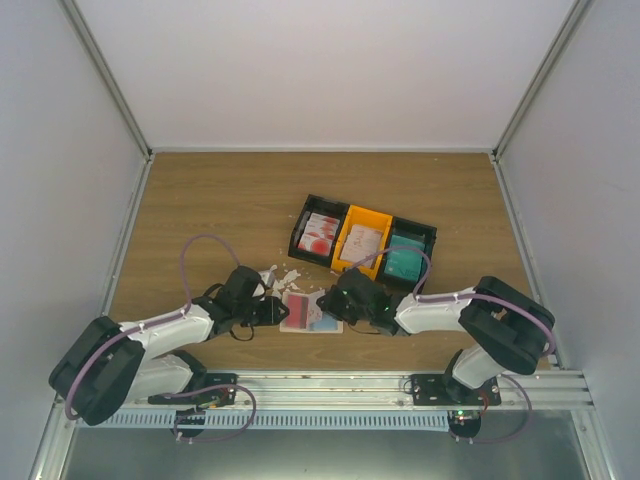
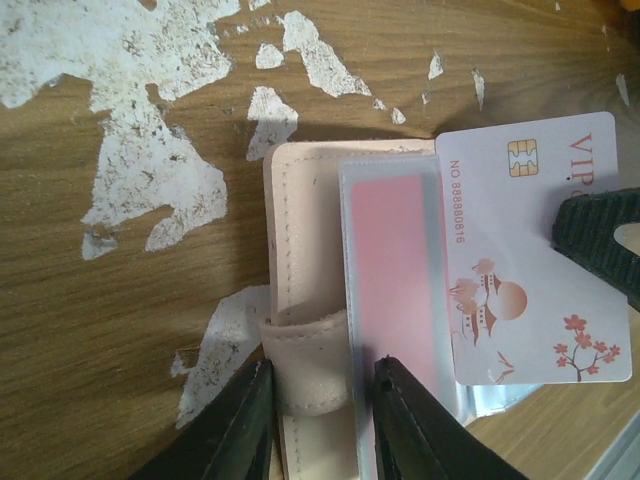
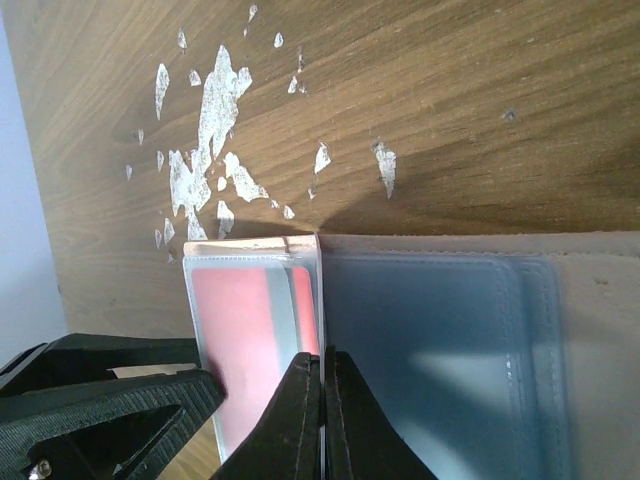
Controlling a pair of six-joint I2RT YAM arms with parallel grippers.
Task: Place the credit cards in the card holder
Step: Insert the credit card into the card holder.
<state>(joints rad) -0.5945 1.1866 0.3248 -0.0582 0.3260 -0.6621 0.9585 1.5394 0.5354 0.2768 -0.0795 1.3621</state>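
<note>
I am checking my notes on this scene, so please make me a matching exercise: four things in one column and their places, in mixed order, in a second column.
Things
1. card holder
2. teal cards
3. white VIP card
4. white-and-red cards

Places
A. left bin of the tray
B. in the shut jaws of the right gripper, partly over the holder
C. lying open on the table, on the near side of the tray
D. right bin of the tray

Pairs: 1-C, 2-D, 3-B, 4-A
</note>
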